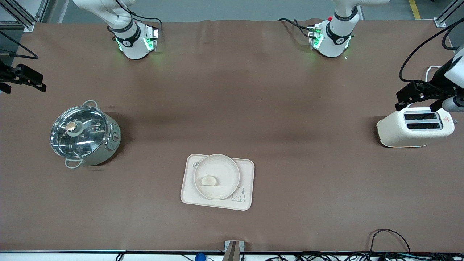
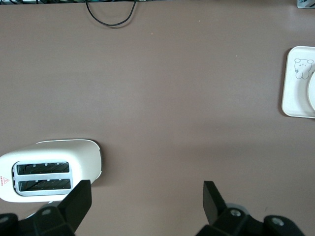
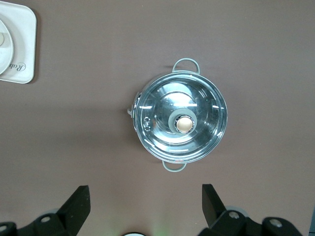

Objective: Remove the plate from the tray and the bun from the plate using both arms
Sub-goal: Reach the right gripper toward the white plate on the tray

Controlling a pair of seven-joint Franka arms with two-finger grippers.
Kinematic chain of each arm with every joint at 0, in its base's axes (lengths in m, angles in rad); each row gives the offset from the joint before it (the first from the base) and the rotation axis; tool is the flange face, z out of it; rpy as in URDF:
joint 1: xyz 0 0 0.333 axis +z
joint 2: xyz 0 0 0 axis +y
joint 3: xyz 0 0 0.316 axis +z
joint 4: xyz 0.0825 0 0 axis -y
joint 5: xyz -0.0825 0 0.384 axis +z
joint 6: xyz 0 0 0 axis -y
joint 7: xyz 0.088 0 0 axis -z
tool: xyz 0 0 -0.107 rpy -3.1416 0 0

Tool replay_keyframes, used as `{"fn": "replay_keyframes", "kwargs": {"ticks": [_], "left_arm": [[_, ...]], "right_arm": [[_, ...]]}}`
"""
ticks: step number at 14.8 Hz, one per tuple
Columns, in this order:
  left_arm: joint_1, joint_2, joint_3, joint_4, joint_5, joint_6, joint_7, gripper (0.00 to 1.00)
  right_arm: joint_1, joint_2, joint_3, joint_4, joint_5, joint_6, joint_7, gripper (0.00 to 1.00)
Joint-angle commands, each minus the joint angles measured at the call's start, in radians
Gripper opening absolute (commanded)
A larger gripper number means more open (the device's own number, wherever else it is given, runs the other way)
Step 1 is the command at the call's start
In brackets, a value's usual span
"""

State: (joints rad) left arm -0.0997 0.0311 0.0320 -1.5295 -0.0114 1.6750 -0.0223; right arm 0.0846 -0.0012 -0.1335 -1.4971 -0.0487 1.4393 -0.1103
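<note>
The round cream plate [image 1: 225,169] lies on the rectangular cream tray [image 1: 247,171] with the rabbit drawing, at the middle of the table near the front camera. The small pale bun [image 1: 209,180] lies in the plate. My left gripper [image 1: 417,103] is open and empty, up in the air beside the toaster; its wrist view [image 2: 146,200] shows bare table between the fingers and the tray's edge [image 2: 295,93]. My right gripper [image 1: 21,81] is open and empty, up over the right arm's end of the table [image 3: 145,201]. Both arms wait apart from the plate.
A steel pot with a glass lid [image 1: 84,134] stands toward the right arm's end; it also shows in the right wrist view [image 3: 182,123]. A cream toaster [image 1: 415,127] stands toward the left arm's end, and shows in the left wrist view [image 2: 49,169]. Cables lie along the table's front edge.
</note>
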Motion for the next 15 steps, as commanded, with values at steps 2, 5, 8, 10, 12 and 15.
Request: {"fn": "replay_keyframes", "kwargs": {"ticks": [2,5,8,10,12,15], "left_arm": [[0.000,-0.008,0.003,0.006,0.019,-0.015,0.016,1.00],[0.002,-0.005,0.002,0.009,0.016,-0.015,0.010,1.00],[0.000,-0.002,0.003,0.011,0.021,-0.014,0.024,1.00],[-0.006,0.000,0.002,0.015,0.018,-0.014,0.019,1.00],[-0.006,0.015,0.000,0.031,0.018,-0.014,0.018,1.00],[-0.005,0.009,-0.004,0.026,0.010,-0.014,0.010,1.00]], "right_arm": [[0.000,-0.033,0.006,-0.037,-0.003,0.009,0.008,1.00],[0.003,-0.030,0.006,-0.037,0.003,0.015,0.008,1.00],[0.044,-0.001,0.006,-0.040,0.094,0.026,0.008,1.00],[0.091,0.049,0.006,-0.043,0.124,0.082,0.026,1.00],[0.154,0.105,0.006,-0.043,0.125,0.140,0.110,1.00],[0.236,0.205,0.006,-0.043,0.185,0.251,0.196,1.00]]}}
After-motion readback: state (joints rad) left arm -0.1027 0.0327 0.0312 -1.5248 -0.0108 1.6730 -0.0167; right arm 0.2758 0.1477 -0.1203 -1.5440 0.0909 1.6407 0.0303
